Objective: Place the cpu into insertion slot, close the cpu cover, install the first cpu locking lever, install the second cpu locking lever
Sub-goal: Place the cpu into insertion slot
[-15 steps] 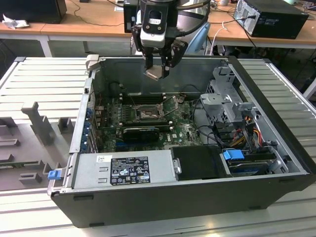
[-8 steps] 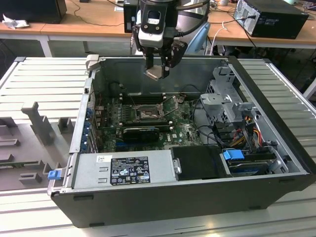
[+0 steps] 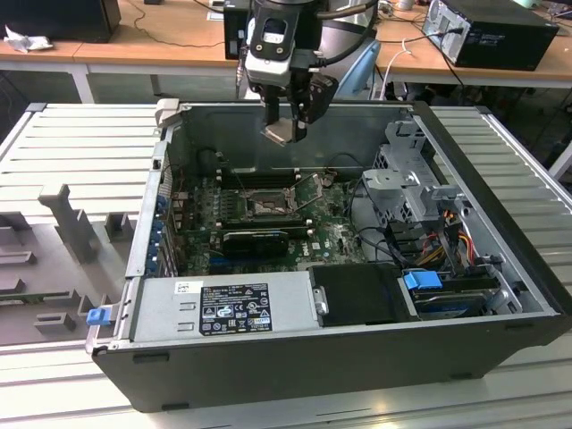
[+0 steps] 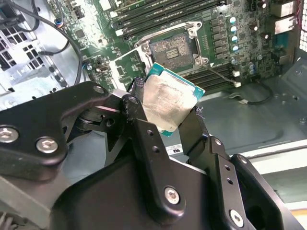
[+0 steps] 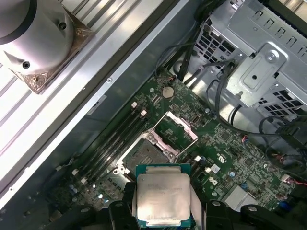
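My gripper (image 3: 284,128) hangs above the open computer case, shut on the cpu (image 3: 279,134) by two opposite edges. In both wrist views the cpu (image 4: 169,101) (image 5: 162,197) shows its pale metal face, tilted between the black fingers (image 4: 139,120). The insertion slot (image 3: 265,207) (image 4: 173,48) (image 5: 144,153) lies open on the green board well below the chip, with its dark pin field bare. Beside the slot, the cpu cover (image 5: 183,126) stands flipped up on its hinge. Thin wire levers (image 3: 313,181) stick up next to the slot.
Memory slots (image 5: 112,139) run along one side of the slot. A metal drive cage (image 3: 407,179) with cables stands at the exterior view's right, and a power supply (image 3: 223,308) sits at the near wall. Case walls (image 3: 161,179) ring the board. Grey moulded trays (image 3: 63,241) lie outside.
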`<state>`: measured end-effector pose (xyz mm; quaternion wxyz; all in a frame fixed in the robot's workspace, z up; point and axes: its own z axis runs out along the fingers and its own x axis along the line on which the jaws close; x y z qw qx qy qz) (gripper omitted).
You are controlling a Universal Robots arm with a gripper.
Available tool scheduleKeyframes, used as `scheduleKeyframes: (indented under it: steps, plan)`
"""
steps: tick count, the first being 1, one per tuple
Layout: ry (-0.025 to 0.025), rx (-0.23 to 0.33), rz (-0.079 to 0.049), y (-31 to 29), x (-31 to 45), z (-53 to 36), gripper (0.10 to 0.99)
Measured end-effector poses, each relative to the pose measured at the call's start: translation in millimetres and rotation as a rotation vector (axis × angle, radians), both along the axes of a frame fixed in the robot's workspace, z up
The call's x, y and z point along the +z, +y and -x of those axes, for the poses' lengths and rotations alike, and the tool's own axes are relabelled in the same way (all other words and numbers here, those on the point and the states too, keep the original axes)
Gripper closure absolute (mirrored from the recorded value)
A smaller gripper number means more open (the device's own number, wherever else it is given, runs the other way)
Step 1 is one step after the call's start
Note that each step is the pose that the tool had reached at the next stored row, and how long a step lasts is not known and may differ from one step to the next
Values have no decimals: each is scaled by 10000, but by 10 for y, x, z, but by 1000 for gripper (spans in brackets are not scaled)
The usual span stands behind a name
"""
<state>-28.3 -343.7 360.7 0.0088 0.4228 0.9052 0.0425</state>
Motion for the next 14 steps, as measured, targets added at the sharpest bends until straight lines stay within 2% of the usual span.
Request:
scheduleKeyframes:
  steps: [7, 14]
  plan:
    - [0, -1158, 9, 0, -5, 0, 553]
    - [1, -1936, 10, 0, -9, 0, 553]
